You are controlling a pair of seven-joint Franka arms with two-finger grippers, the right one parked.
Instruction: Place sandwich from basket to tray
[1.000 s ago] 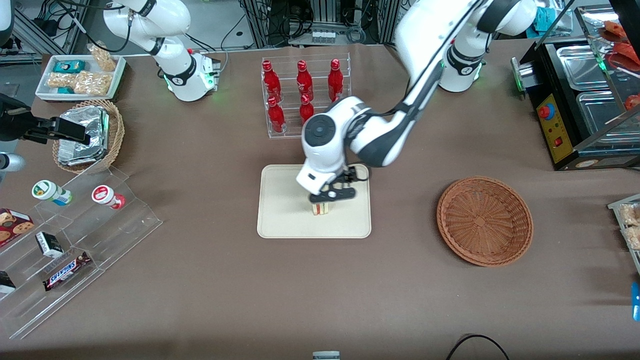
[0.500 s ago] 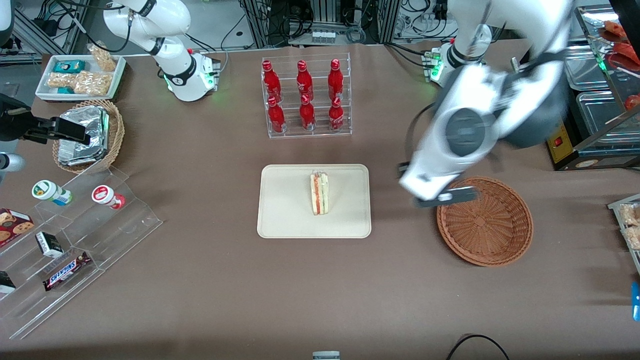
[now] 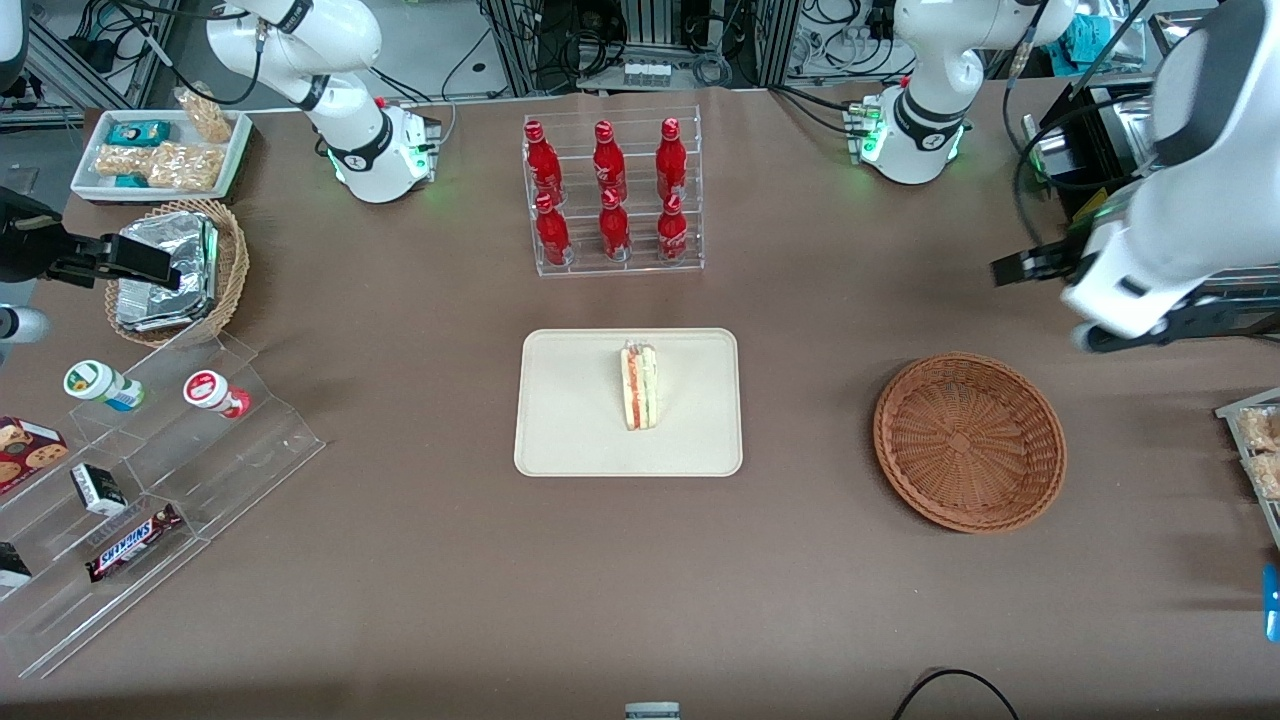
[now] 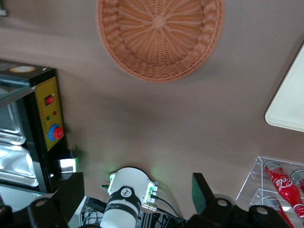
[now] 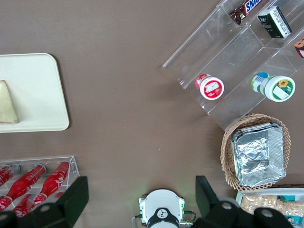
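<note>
Sandwich (image 3: 639, 386) stands on edge mid-tray (image 3: 560, 440), long axis pointing toward the front camera, well away from my gripper (image 4: 135, 197), whose fingers are spread empty at the tabletop's working-arm edge, farther back than the basket (image 3: 968, 441).

From my seat the one clear text is "SNICKERS" on a candy bar (image 3: 133, 541) on the clear stepped stand (image 3: 150, 500), well apart from the gripper (image 3: 1030, 268), toward the parked arm's end. The red bottles (image 3: 606, 190) bear white script I can't make out.
</note>
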